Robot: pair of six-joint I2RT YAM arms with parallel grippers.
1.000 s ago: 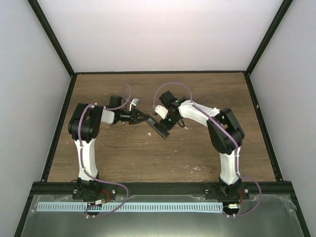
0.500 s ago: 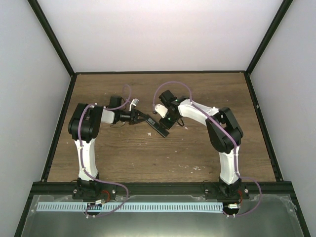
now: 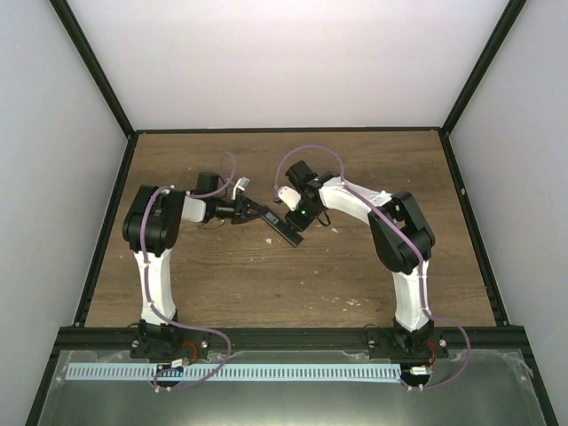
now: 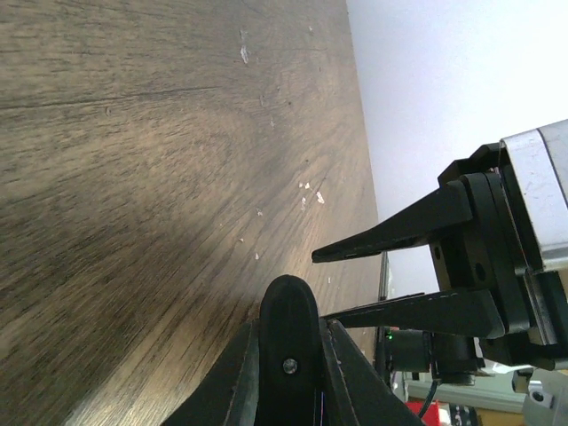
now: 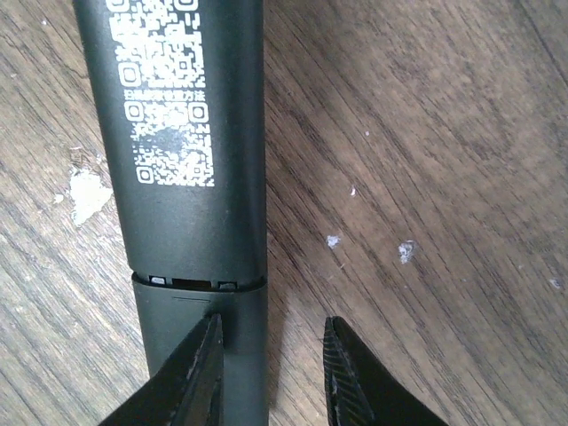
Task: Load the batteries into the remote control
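With the remote (image 5: 191,133) pinched fast by the left claw (image 4: 288,328), its back cover (image 5: 169,306) is seemingly being tackled beneath the half-spread right claw (image 5: 269,342); a squarer straddle is needed next.

Left fingers (image 4: 241,377) clamped tight, right fingers (image 5: 351,377) slightly parted

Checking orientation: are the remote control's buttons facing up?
No, the remote control shows printed QR codes on its upward face, no buttons.
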